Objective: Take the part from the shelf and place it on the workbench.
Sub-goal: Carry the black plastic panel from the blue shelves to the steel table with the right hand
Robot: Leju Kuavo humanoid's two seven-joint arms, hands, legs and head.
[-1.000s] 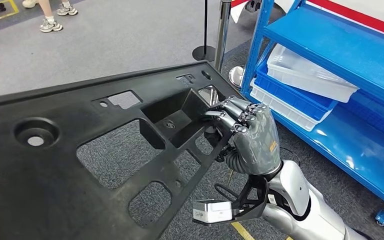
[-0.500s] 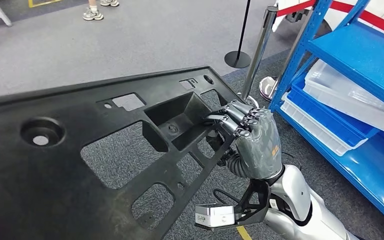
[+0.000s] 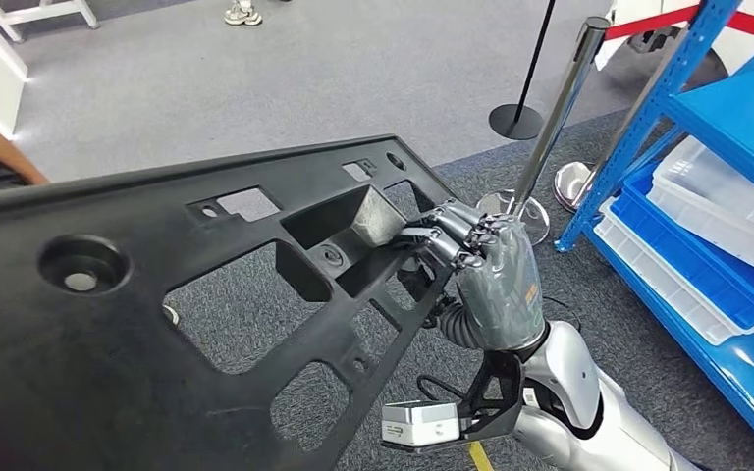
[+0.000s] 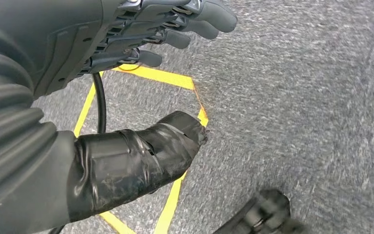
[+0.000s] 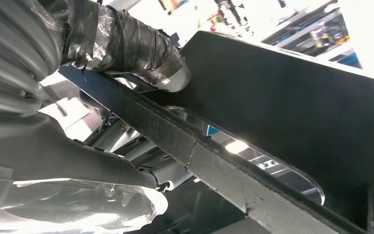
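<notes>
Black panel part [image 3: 137,324]: held by right hand [image 3: 486,275], fingers hooked over its edge, above the floor. Left hand [image 4: 141,34]: empty, fingers apart. Beside right hand: blue shelf [image 3: 746,128] holding blue bin [image 3: 692,260] with clear tray [image 3: 722,211] nested inside.

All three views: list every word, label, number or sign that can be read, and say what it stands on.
No text can be read in any view.
Small orange mark on the grey back of the right hand: too small to read.
White marks visible through the slot in the large black plastic panel, seen in the right wrist view: too blurred to read.
Yellow tape lines on the grey carpet floor: plain lines, no lettering.
</notes>
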